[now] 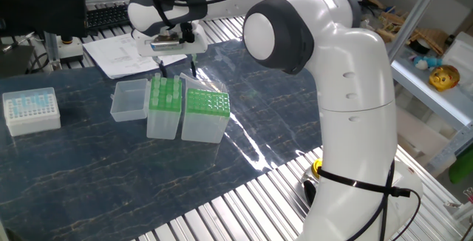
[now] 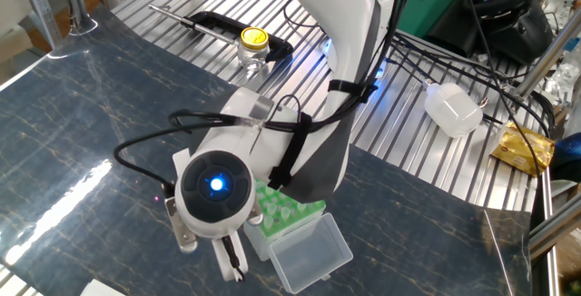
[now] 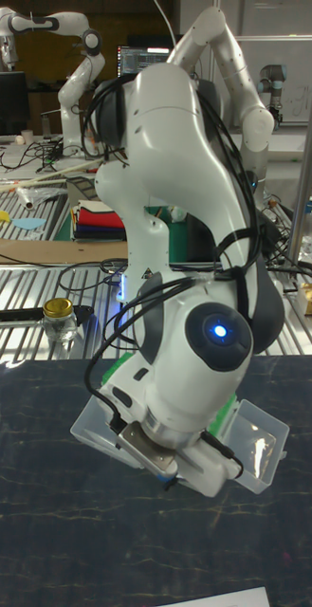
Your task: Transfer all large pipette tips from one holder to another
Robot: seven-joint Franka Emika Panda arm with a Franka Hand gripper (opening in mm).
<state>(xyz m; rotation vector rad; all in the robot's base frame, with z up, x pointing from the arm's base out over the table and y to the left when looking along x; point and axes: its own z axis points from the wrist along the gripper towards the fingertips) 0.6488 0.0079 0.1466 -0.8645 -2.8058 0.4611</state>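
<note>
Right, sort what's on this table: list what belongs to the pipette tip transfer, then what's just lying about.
Job:
wider green-grid box
narrower green-topped box with its open clear lid
gripper, above the boxes

Lying about:
white box of pale-blue tips
papers
yellow-capped jar

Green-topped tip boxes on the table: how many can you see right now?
2. The narrower, taller box stands between its open clear lid and the wider box, touching it. The arm hides much of the table in other views.
</note>
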